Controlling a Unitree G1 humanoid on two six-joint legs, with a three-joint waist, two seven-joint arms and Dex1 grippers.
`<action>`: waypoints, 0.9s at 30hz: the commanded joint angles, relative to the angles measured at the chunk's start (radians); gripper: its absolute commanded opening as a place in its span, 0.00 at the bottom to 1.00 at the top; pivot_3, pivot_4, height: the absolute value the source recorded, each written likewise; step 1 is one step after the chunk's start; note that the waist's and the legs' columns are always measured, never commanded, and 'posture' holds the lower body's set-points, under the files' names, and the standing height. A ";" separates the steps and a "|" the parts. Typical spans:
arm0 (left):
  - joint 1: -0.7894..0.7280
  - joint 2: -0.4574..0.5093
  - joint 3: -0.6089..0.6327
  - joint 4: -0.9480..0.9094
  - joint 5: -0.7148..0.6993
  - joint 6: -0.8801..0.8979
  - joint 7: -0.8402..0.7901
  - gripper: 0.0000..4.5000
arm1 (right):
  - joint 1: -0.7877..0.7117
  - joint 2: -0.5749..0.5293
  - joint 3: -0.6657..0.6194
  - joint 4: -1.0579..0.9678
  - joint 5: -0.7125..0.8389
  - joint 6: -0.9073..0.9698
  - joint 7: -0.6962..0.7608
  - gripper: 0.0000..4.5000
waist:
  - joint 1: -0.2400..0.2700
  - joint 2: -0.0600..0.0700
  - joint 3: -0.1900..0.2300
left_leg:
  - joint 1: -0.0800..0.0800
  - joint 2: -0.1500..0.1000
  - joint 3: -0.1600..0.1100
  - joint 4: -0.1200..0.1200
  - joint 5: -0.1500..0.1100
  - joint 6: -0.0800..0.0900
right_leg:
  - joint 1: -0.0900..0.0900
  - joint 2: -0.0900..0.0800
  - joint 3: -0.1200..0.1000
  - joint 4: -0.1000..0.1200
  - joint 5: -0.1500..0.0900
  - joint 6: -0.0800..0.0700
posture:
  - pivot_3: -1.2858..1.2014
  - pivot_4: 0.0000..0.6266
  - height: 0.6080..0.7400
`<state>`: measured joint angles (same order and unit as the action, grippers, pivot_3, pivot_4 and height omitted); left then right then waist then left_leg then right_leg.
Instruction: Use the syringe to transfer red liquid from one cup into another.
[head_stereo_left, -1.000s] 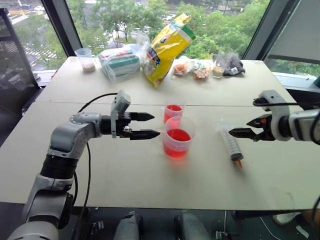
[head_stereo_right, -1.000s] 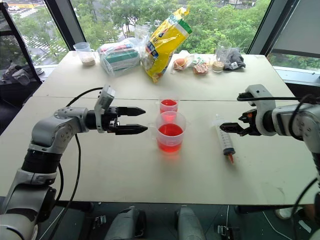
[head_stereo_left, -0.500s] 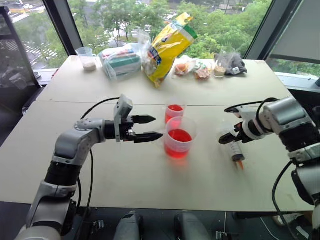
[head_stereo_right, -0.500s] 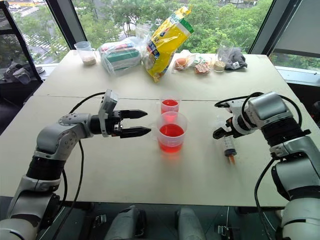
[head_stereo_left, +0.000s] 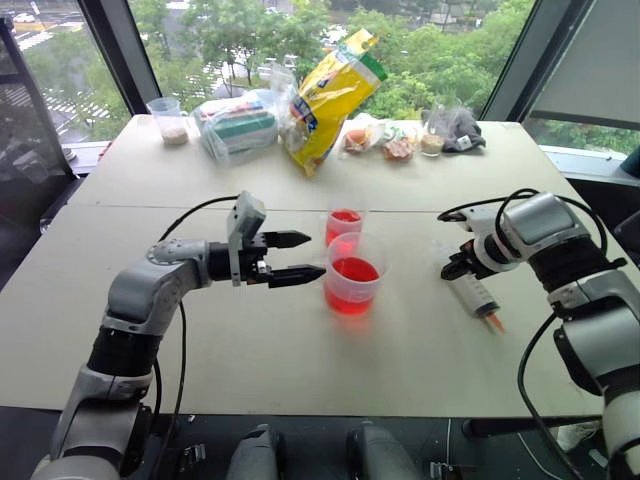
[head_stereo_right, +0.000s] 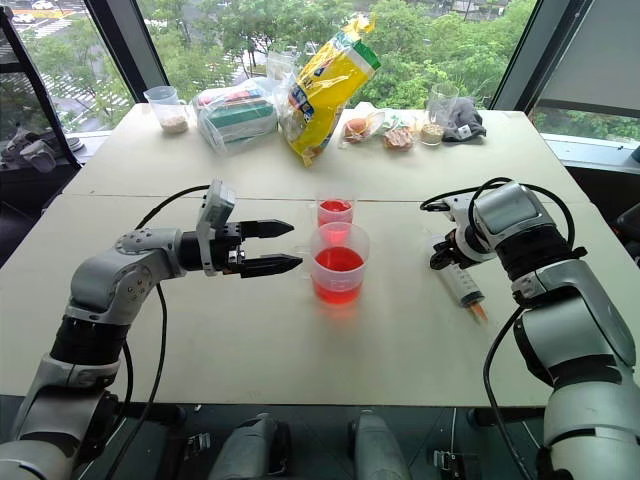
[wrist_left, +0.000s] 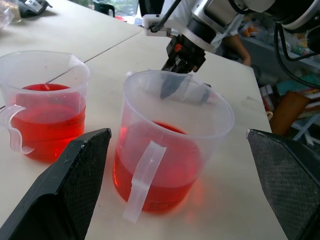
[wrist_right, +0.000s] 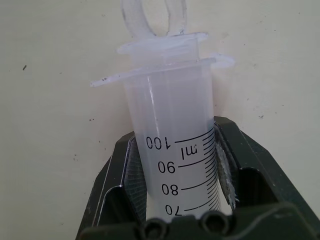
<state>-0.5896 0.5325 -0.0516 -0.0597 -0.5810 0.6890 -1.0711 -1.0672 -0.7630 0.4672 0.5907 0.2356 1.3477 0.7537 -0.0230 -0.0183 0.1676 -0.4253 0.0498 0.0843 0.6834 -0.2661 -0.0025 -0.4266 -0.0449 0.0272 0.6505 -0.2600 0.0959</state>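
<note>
The syringe (head_stereo_left: 478, 295) lies on the table (head_stereo_left: 250, 350) at the right, its orange tip toward the front edge. My right gripper (head_stereo_left: 455, 268) points steeply down and is shut on its clear barrel close to the plunger flange; the right wrist view shows the fingers (wrist_right: 117, 170) clamping the barrel (wrist_right: 172, 115) at the upper volume marks. The wider cup (head_stereo_left: 354, 275) with red liquid (head_stereo_left: 357, 270) stands mid-table, and the narrower cup (head_stereo_left: 345, 225) stands just behind it. My left gripper (head_stereo_left: 318, 254) is open, level, just left of the wider cup (wrist_left: 175, 140).
Along the far edge by the window lie a yellow bag (head_stereo_left: 335, 90), a clear bag of packets (head_stereo_left: 238, 125), small snack items (head_stereo_left: 385, 140), a dark cloth (head_stereo_left: 460, 128) and a cup with beige grains (head_stereo_left: 170, 120). The table's front half holds nothing else.
My right gripper came down over the syringe and shut on its barrel. The left arm stayed beside the wider cup.
</note>
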 joint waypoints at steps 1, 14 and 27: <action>-0.037 0.013 0.010 -0.005 -0.007 -0.017 -0.024 1.00 | 0.017 0.012 -0.074 -0.052 0.009 0.036 -0.010 0.34 | 0.001 0.000 0.000 | 0.000 0.000 0.000 0.000 0.000 0.000 | 0.000 0.000 0.000 0.000 0.000 0.000 | 0.52 0.24 1.00; -0.238 0.015 -0.015 0.201 0.031 -0.066 -0.130 1.00 | 0.056 0.396 -1.057 -0.949 0.368 -0.042 -0.257 0.34 | 0.011 0.003 0.002 | -0.006 0.000 -0.002 -0.003 0.000 0.000 | -0.006 0.000 -0.002 0.001 0.000 0.000 | 0.52 0.24 1.00; -0.418 -0.005 -0.031 0.386 0.098 -0.115 -0.228 1.00 | 0.708 0.607 -0.601 -1.076 0.161 -0.804 -0.196 0.34 | 0.007 0.001 0.001 | -0.006 -0.002 -0.002 -0.001 0.000 0.000 | -0.003 0.000 -0.004 0.000 0.000 0.001 | 0.52 0.24 1.00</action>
<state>-0.9686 0.5268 -0.0903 0.3281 -0.4879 0.5977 -1.2849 -0.3693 -0.1513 -0.1808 -0.4916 0.4540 0.6744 0.5428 -0.0156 -0.0169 0.1684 -0.4316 0.0483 0.0826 0.6826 -0.2658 -0.0028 -0.4294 -0.0444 0.0235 0.6501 -0.2605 0.0967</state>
